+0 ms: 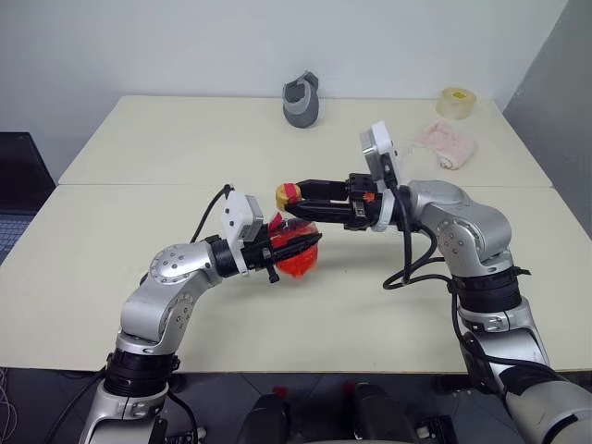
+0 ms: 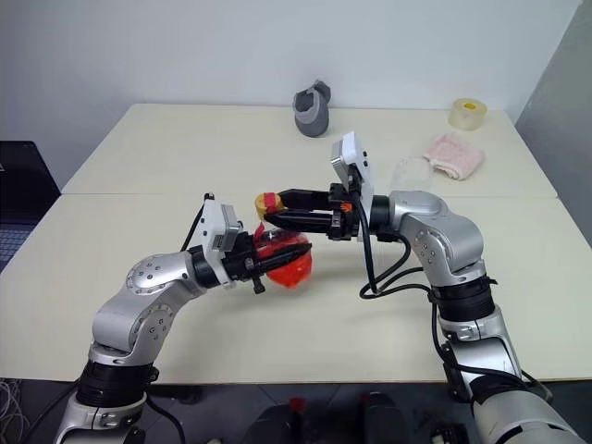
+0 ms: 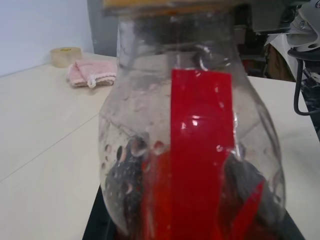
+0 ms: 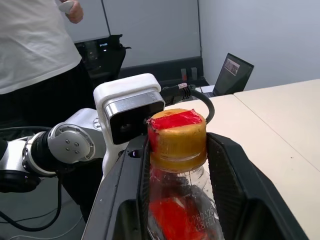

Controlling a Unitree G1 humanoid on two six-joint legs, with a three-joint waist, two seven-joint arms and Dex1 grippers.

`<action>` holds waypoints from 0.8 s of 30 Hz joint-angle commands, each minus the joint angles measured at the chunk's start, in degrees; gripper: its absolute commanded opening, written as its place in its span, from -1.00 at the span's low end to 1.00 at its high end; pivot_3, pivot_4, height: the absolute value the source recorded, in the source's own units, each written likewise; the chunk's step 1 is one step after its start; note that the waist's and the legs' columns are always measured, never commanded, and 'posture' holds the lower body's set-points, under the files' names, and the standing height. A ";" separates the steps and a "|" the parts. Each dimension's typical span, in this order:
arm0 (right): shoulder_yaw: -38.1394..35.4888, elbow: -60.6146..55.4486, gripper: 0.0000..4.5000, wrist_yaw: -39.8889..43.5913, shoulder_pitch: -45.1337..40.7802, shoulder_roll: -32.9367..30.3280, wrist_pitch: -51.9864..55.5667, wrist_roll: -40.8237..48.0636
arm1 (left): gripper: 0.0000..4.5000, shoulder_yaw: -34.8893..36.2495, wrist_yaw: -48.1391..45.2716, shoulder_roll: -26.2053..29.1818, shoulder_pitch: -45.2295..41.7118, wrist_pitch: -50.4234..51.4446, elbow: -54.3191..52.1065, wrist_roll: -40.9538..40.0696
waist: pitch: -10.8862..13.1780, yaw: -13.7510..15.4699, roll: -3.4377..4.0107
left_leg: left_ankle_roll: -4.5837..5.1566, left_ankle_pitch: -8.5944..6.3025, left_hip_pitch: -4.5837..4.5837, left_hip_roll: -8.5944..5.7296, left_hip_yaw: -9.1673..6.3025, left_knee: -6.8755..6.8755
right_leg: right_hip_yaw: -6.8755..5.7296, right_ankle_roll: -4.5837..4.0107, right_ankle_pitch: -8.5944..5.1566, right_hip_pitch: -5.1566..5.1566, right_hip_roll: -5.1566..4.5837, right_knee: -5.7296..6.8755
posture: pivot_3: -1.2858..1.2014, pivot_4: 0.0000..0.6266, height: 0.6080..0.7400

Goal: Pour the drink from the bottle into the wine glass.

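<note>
Left tool clamped shut, right tool level, fingers apart.

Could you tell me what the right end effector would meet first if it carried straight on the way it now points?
The bottle's cap: it already sits between the right end effector's fingers. Beyond it, probably the camera block on the left wrist, though depth is unclear.

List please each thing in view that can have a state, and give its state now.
bottle: capped, lifted off the table, gripped by the left gripper
cap: on the bottle, between the right gripper's fingers
drink: inside the bottle
wine glass: upright on the table, looks empty
tape roll: lying flat
pink cloth: crumpled
</note>
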 commanded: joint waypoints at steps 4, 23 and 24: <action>-2.28 -7.52 0.62 -3.22 -0.02 -0.90 3.61 5.13 | -0.39 -1.66 -1.80 -0.12 -3.01 -2.24 -0.41 -0.11 | 0.02 0.09 0.02 | -0.02 0.01 -0.02 0.00 0.00 0.02 | 0.01 0.00 0.00 0.00 -0.03 -0.01 | 0.03 -0.52 1.00; -2.77 -13.53 0.75 -29.65 1.33 2.60 -0.38 -3.43 | -0.39 -1.30 0.67 -5.65 -14.52 -13.59 20.88 7.34 | 0.01 0.20 0.02 | -0.11 0.06 -0.04 -0.03 0.03 0.01 | 0.02 0.00 0.00 -0.05 -0.02 0.00 | 0.03 -0.52 1.00; -2.29 -13.18 0.75 -30.14 1.19 3.17 -0.84 -3.98 | -0.39 -1.31 0.70 -5.92 -14.93 -14.19 21.75 7.67 | 0.02 0.18 0.02 | -0.11 0.06 -0.03 -0.03 0.03 0.01 | 0.02 0.00 0.00 -0.05 -0.02 0.00 | 0.03 -0.52 1.00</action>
